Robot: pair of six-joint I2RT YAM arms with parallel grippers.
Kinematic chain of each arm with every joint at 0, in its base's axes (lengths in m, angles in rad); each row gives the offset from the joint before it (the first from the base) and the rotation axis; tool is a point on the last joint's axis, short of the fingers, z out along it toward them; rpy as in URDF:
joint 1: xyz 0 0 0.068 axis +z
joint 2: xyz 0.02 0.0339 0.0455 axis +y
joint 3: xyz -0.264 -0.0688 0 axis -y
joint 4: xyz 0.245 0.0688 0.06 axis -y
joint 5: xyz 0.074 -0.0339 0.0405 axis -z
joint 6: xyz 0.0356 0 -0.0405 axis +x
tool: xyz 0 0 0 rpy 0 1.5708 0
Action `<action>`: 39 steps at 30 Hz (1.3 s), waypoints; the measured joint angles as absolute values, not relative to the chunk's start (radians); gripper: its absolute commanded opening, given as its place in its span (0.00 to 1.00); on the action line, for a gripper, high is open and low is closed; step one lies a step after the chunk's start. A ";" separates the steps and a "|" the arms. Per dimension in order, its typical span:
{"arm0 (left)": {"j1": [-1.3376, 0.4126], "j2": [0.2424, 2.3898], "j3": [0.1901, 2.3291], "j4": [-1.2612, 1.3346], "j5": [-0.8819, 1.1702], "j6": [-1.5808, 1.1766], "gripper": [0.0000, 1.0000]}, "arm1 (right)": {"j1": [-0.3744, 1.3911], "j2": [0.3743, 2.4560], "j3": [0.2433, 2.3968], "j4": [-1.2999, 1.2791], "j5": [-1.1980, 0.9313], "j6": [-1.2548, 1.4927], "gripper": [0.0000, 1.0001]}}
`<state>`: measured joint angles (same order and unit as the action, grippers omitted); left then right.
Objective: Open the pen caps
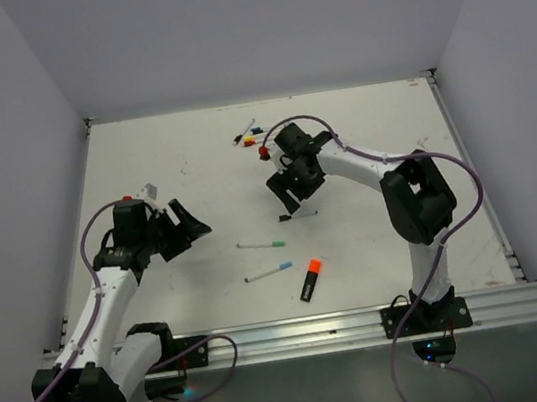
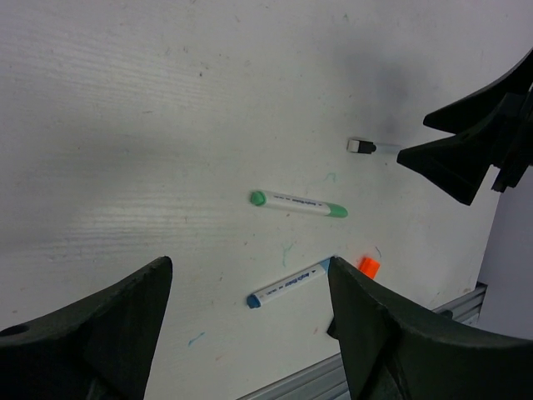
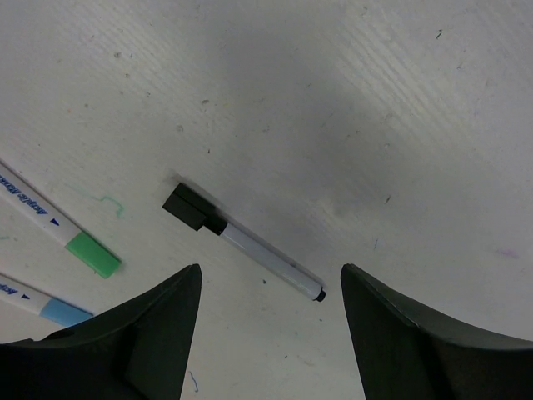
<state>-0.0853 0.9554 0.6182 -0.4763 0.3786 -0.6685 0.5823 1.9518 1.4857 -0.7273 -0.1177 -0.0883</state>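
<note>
Here we go, pens scattered on the table (image 1: 141,159). The biggest is the black highlighter (image 1: 308,286) by the front edge, with its orange cap (image 1: 315,266) the chunkiest thing to pinch. Just beyond it lie the blue pen (image 2: 287,283) and the green pen (image 2: 298,203), and a small cluster of pens (image 1: 251,138) sits at the far side.

We reckon all of these are light, stiff, smooth plastic that will roll or skid if nudged. Each needs one hold mid-barrel and another on the cap, pulled straight along the pen.

The right arm (image 1: 369,161) reaches over mid-table with its wrist tipped down. The right gripper (image 3: 271,271) hangs above the black-capped pen (image 3: 266,260), jaws well apart and empty, with the barrel slanting across the gap. The black cap (image 3: 187,207), squarish and tiny, lies off to one side, so we'd say it leaves little to grip.

The left arm (image 1: 109,285) is folded low on its own side. The left gripper (image 1: 184,232) points toward the middle, jaws spread, holding nothing, well apart from every pen.
</note>
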 measured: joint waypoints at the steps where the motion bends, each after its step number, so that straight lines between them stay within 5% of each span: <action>1: -0.085 0.958 0.618 -0.476 0.381 -0.669 0.77 | 0.582 1.958 1.483 -0.722 -0.115 -0.091 0.70; 19: -0.085 0.981 0.618 -0.476 0.400 -0.669 0.77 | 0.587 1.945 1.334 -0.615 -0.118 -0.107 0.50; 27: -0.085 0.987 0.619 -0.472 0.404 -0.669 0.76 | 0.593 1.943 1.315 -0.592 -0.081 -0.105 0.31; 34: -0.085 1.015 0.625 -0.452 0.424 -0.680 0.74 | 0.649 1.913 1.269 -0.554 -0.008 -0.081 0.00; 39: -0.085 1.055 0.638 -0.414 0.455 -0.696 0.70 | 0.686 1.889 1.251 -0.566 -0.010 -0.041 0.00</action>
